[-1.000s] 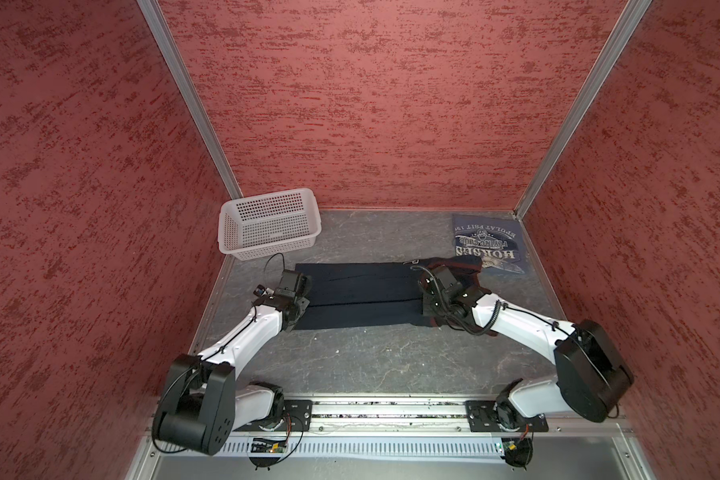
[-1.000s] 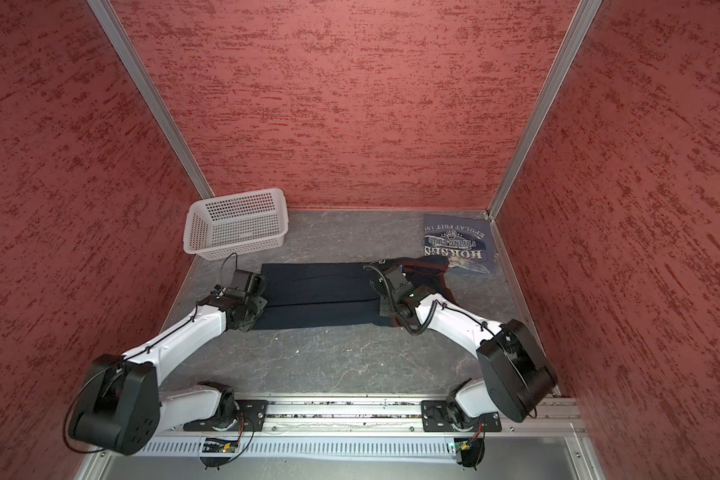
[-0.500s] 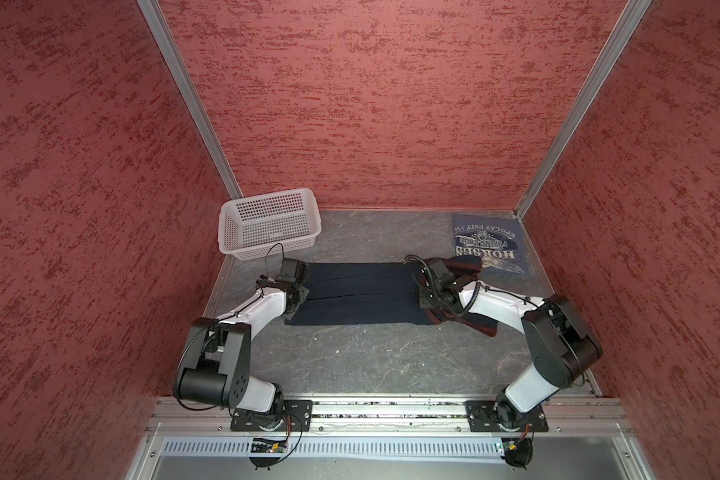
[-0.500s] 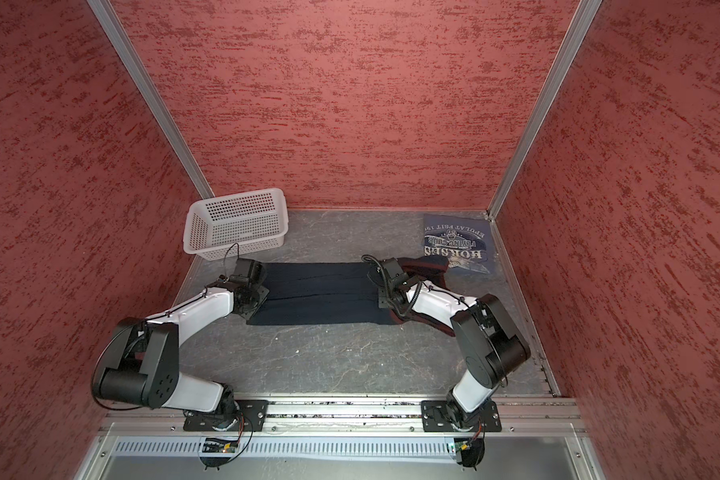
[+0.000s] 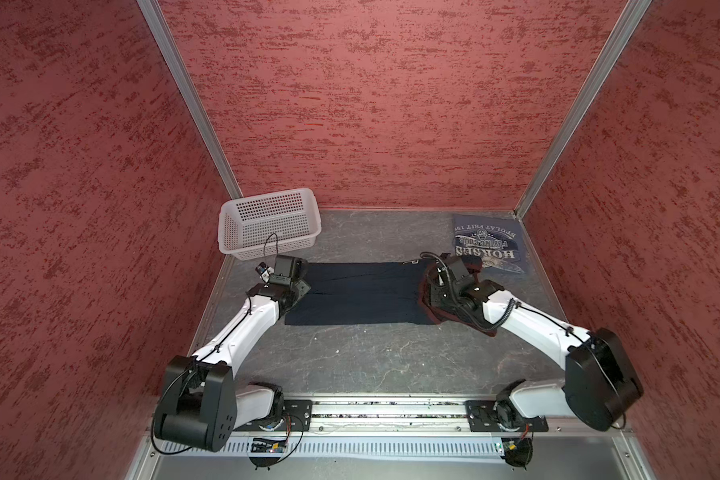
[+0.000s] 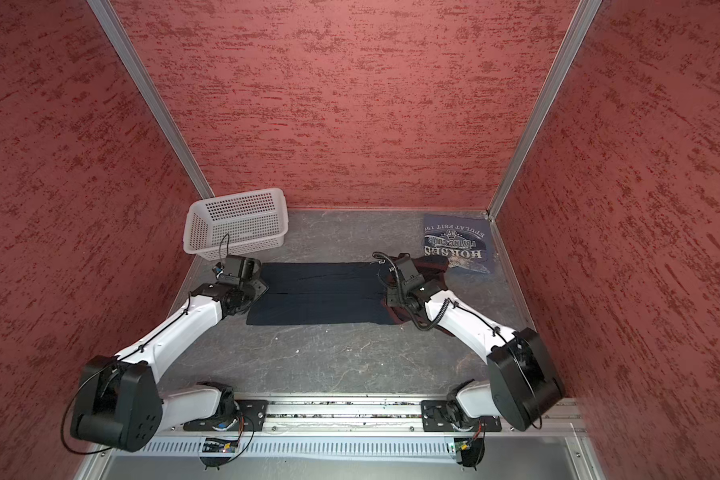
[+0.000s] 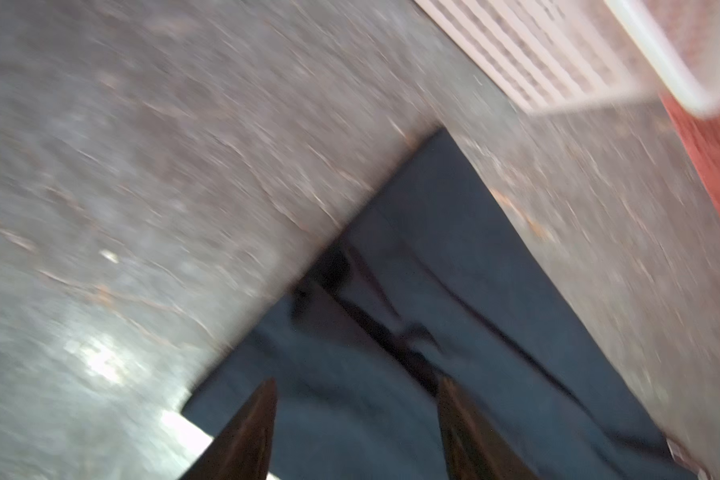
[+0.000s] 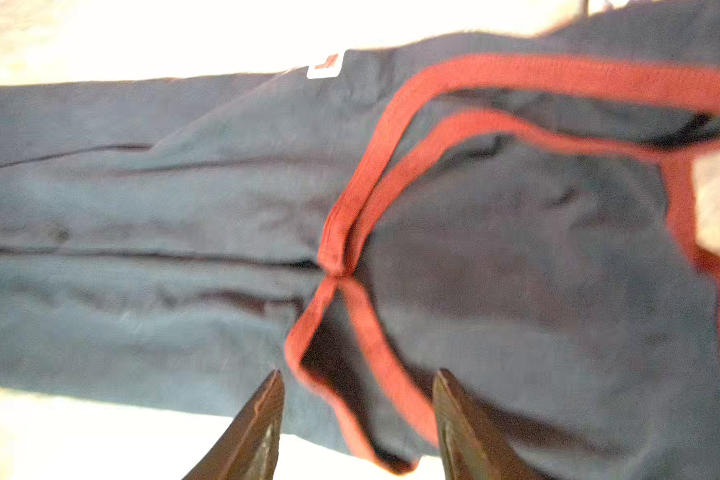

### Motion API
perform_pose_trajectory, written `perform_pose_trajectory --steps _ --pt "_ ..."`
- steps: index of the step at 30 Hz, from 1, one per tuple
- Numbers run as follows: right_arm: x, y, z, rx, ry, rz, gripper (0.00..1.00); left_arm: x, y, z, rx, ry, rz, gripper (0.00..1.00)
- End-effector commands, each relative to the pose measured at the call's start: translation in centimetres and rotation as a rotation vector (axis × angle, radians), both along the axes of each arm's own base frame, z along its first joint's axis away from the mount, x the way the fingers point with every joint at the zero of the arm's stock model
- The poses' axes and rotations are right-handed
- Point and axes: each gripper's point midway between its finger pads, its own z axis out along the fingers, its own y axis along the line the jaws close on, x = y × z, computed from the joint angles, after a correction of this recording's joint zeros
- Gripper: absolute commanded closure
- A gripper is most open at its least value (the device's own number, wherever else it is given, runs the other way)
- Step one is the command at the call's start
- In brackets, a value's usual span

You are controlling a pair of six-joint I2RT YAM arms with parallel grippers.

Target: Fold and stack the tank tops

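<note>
The dark navy cloth tank top with maroon trim lies on the grey stone-patterned counter as a long folded band, with one end in front of the white perforated plastic basket and the rest stretching away from it. The left hand hangs over the end near the basket, jaws spread, gripping nothing. The right hand is likewise spread over the trimmed end farthest from the basket. The folded slate grey-blue printed tank top lies across the counter from the basket.

White perforated basket upper left of centre, on desk nr back-left corner. Desk grey, mottled. Red textured walls on 3 sides. Metal rail btm.
</note>
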Motion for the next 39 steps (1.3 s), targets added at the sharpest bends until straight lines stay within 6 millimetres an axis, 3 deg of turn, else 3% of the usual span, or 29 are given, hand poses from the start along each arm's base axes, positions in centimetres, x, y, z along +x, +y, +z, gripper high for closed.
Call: perform_pose_trajectory --steps 1,5,9,12,16,20,22,24,29,33,36,39 --pt "-2.3 1.7 -1.5 0.074 0.085 0.032 0.42 0.2 -4.0 -1.5 -0.012 0.035 -0.163 0.36" --pt "-2.5 0.8 -3.6 0.010 0.110 0.010 0.41 2.0 -7.4 -3.8 -0.059 0.077 -0.263 0.37" --pt "-2.5 0.8 -5.4 -0.026 0.139 0.027 0.43 2.8 -7.9 -6.3 -0.054 0.138 -0.275 0.37" --pt "-2.3 0.0 -7.1 -0.086 0.168 0.010 0.50 2.7 -7.0 -7.9 -0.048 0.170 -0.247 0.37" --pt "-1.2 -2.3 -7.2 -0.177 0.154 -0.049 0.71 1.0 -4.4 -10.1 -0.070 0.230 -0.160 0.37" --pt "-0.4 -5.3 -6.6 -0.223 0.150 -0.133 0.71 -1.0 -2.1 -11.0 -0.081 0.235 -0.079 0.37" --pt "-0.4 -5.4 -5.6 -0.207 0.138 -0.129 0.57 -1.6 -1.6 -11.0 -0.088 0.219 -0.068 0.37" --pt "-1.1 -4.6 -4.2 -0.145 0.135 -0.109 0.43 -2.2 -1.5 -10.8 -0.088 0.210 -0.062 0.37" --pt "-4.7 -5.0 -2.8 -0.034 0.171 -0.201 0.41 -3.3 -1.0 -10.3 -0.084 0.192 -0.031 0.37" --pt "-8.7 -5.3 -3.6 0.003 0.217 -0.301 0.43 -3.9 -0.3 -9.7 -0.077 0.153 0.005 0.36" --pt "-11.0 -5.7 -5.6 0.024 0.266 -0.368 0.43 -4.0 -0.2 -9.4 -0.075 0.140 0.006 0.36" --pt "-11.6 -6.6 -7.4 0.025 0.263 -0.422 0.43 -4.0 -0.1 -9.4 -0.073 0.143 0.006 0.35"
